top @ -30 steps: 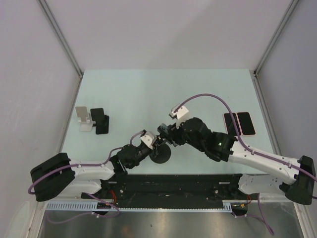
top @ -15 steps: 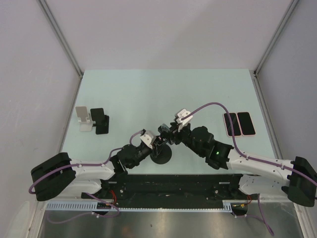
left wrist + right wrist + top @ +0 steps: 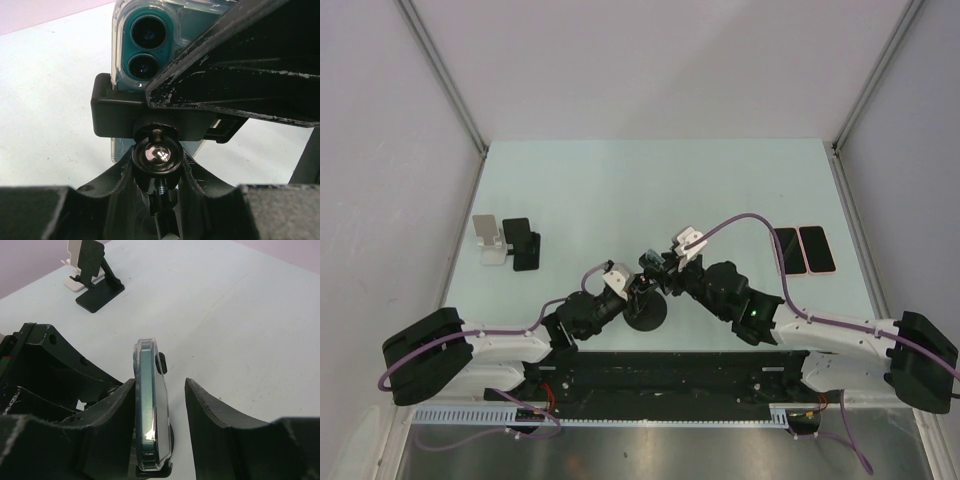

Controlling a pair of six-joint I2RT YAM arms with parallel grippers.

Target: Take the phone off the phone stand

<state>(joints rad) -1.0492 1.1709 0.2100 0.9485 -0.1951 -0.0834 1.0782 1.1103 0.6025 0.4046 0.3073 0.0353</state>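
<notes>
- The teal phone in a clear case [image 3: 150, 415] is standing upright in the black round-based phone stand [image 3: 112, 112] (front middle of the pale table [image 3: 620, 190]).
- The left gripper [image 3: 155, 165] is clamping the stand's shiny ball joint [image 3: 156, 154].
- The right gripper [image 3: 160, 390] is straddling the phone, jaws apart, one finger touching it.

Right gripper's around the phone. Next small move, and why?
Probably close the right gripper fully on the phone: its fingers straddle it edge-on, but a gap shows beside one finger, so nothing is gripped yet. The left gripper clamps the phone stand at its ball joint, so lifting can follow.
</notes>
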